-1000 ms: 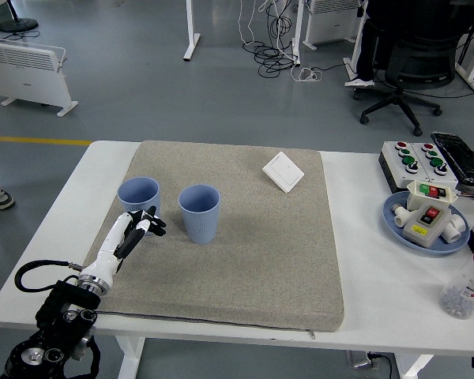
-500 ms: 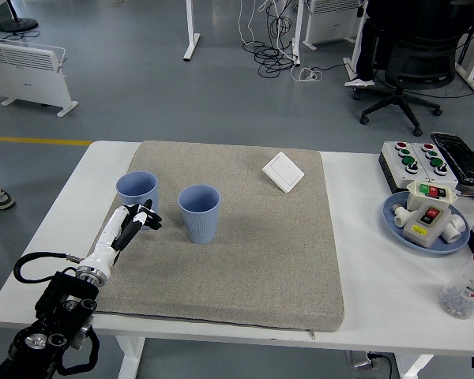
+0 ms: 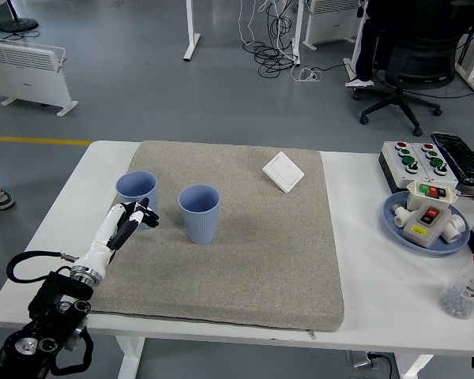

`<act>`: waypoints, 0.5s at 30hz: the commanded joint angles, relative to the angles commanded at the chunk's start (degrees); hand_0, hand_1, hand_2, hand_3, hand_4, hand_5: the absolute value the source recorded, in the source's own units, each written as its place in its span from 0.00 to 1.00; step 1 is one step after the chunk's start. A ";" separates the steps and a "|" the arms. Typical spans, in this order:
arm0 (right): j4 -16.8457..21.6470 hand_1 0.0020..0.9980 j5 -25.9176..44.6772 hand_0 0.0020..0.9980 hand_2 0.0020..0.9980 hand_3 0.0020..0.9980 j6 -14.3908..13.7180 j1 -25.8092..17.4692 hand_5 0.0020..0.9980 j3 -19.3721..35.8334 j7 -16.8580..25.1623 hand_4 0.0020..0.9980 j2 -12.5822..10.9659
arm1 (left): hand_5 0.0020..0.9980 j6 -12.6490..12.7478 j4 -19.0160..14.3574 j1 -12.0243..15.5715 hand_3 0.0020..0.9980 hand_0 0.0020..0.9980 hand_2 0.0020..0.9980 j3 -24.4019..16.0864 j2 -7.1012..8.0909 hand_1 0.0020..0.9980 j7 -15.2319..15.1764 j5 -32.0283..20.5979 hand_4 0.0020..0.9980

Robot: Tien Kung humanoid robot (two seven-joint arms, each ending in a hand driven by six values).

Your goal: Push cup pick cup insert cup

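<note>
Two light blue ribbed cups stand upright on the grey mat [image 3: 245, 260]. The left cup [image 3: 137, 188] is near the mat's left edge and the right cup [image 3: 199, 212] stands a short way to its right. My left hand [image 3: 136, 216], white forearm and black fingers, reaches in from the lower left. It sits right in front of the left cup's base. Its fingers are loosely spread and hold nothing. Whether the fingertips touch the cup is not clear. The right arm is out of view.
A white switch plate [image 3: 283, 171] lies on the mat's far right. On the bare table at right are a button box [image 3: 415, 160], a black device [image 3: 460, 156], a blue plate [image 3: 395, 219] with switch parts, and a bottle [image 3: 466, 288].
My left arm has shifted left and slightly forward, bringing the hand closer to the left cup. That cup has moved slightly away and to the left. The right cup has stayed put.
</note>
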 joint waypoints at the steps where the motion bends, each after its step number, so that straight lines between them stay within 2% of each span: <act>1: 0.00 0.60 0.00 0.69 0.63 0.55 -0.01 0.03 0.49 0.08 0.02 0.11 0.00 | 1.00 0.33 -1.44 0.37 0.40 0.49 0.42 0.27 0.32 0.43 -0.25 -0.42 0.56; 5: 0.00 0.60 -0.14 0.69 0.63 0.55 -0.05 0.11 0.49 0.34 0.04 0.11 0.00 | 1.00 3.50 -7.83 1.43 0.40 0.49 0.42 1.06 1.21 0.43 -2.94 -1.78 0.56; 6: 0.00 0.60 -0.14 0.69 0.63 0.55 -0.06 0.11 0.49 0.38 0.04 0.11 -0.01 | 0.90 4.48 -9.67 1.49 0.40 0.43 0.41 1.29 1.45 0.42 -3.74 -1.71 0.73; 9: 0.00 0.60 -0.23 0.69 0.63 0.55 -0.07 0.10 0.49 0.51 0.02 0.11 -0.07 | 0.90 7.41 -15.66 1.06 0.40 0.43 0.41 1.99 2.01 0.42 -5.48 0.13 0.73; 11: 0.00 0.60 -0.21 0.69 0.63 0.55 -0.08 0.01 0.49 0.57 -0.02 0.11 -0.08 | 0.90 7.43 -19.08 -0.03 0.40 0.43 0.41 2.13 2.38 0.42 -3.44 3.84 0.73; 12: 0.00 0.60 -0.16 0.69 0.63 0.55 -0.10 -0.07 0.49 0.62 -0.05 0.11 -0.08 | 0.78 5.61 -20.87 -1.38 0.69 0.81 0.75 2.23 2.75 0.76 -1.21 6.07 0.86; 13: 0.00 0.60 -0.13 0.69 0.63 0.55 -0.10 -0.11 0.49 0.63 -0.07 0.11 -0.08 | 0.78 4.18 -21.96 -2.20 0.69 0.81 0.75 2.35 2.95 0.76 1.37 8.68 0.86; 14: 0.00 0.60 -0.12 0.69 0.63 0.55 -0.10 -0.12 0.49 0.63 -0.08 0.11 -0.08 | 0.78 3.80 -22.23 -2.40 0.69 0.81 0.75 2.38 3.00 0.76 3.32 10.86 0.86; 15: 0.00 0.60 -0.15 0.69 0.63 0.55 -0.10 -0.17 0.49 0.61 -0.11 0.11 -0.11 | 0.78 2.13 -22.84 -3.71 0.69 0.81 0.75 3.03 3.42 0.76 5.45 13.10 0.86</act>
